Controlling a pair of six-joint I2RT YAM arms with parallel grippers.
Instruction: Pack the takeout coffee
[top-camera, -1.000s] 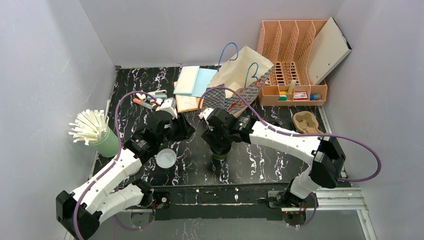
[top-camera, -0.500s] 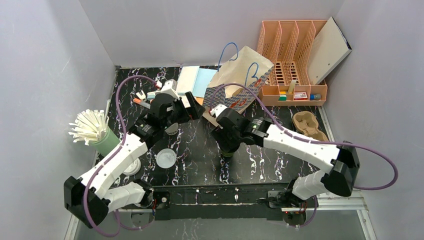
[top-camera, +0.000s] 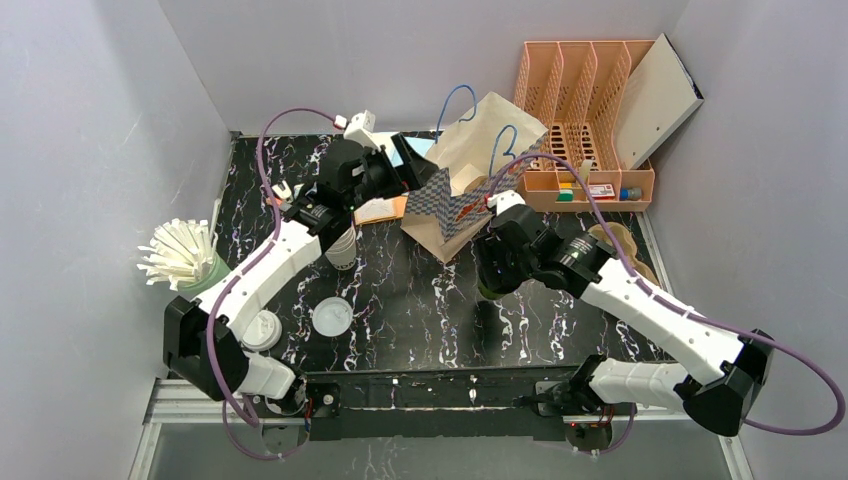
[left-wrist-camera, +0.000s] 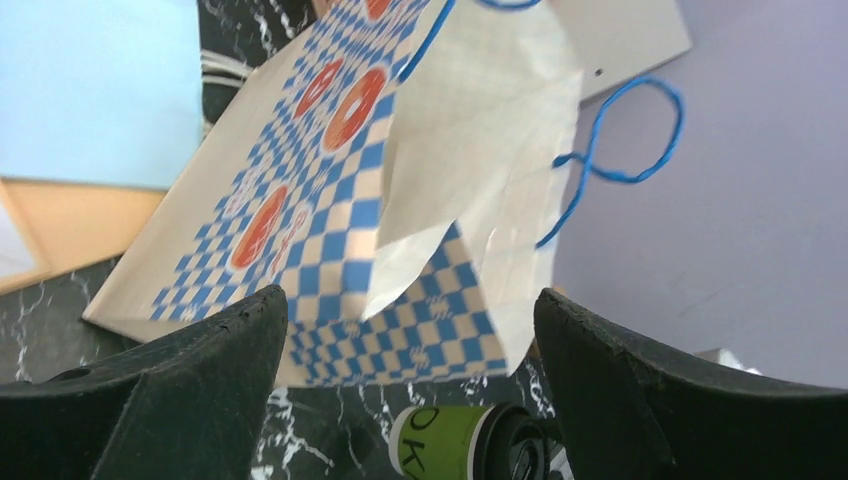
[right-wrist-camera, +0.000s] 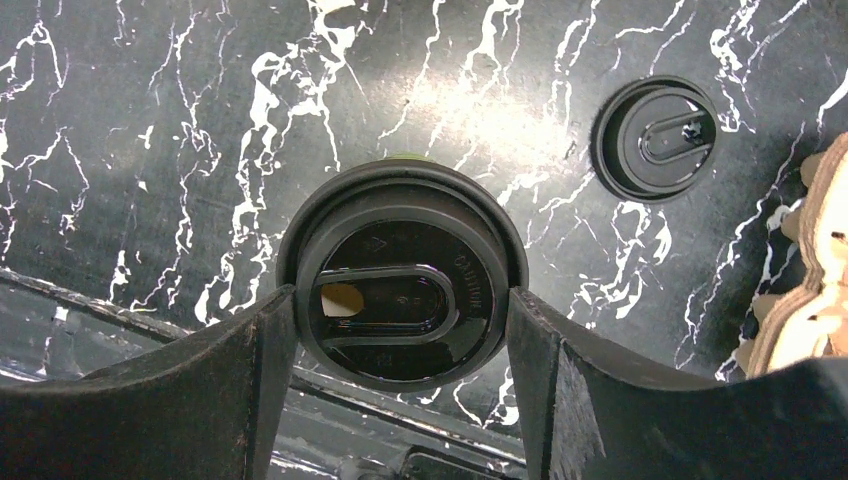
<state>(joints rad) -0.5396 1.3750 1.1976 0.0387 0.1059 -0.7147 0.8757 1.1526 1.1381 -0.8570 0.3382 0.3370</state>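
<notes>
Step in hand looks like the coffee-to-bag transfer: right gripper (right-wrist-camera: 400, 297) is clamped across the takeout coffee (left-wrist-camera: 445, 452), which is black-lidded so its contents are hidden, held just on the near side of the paper bag (left-wrist-camera: 330, 190). Left gripper (left-wrist-camera: 410, 300) has jaws wide and empty, aimed at the bag. The bag sits tilted with its mouth half-folded and nothing visible inside, so the next move probably needs the left to spread the mouth before the right slides the cup in upright; straw holder (top-camera: 215, 285), full of white straws, is well apart.

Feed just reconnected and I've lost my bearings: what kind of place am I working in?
Probably a mock café counter inside a test booth: plain grey walls box in a marbled table, with a straw holder, a paper bag and a lidded cup in view.
</notes>
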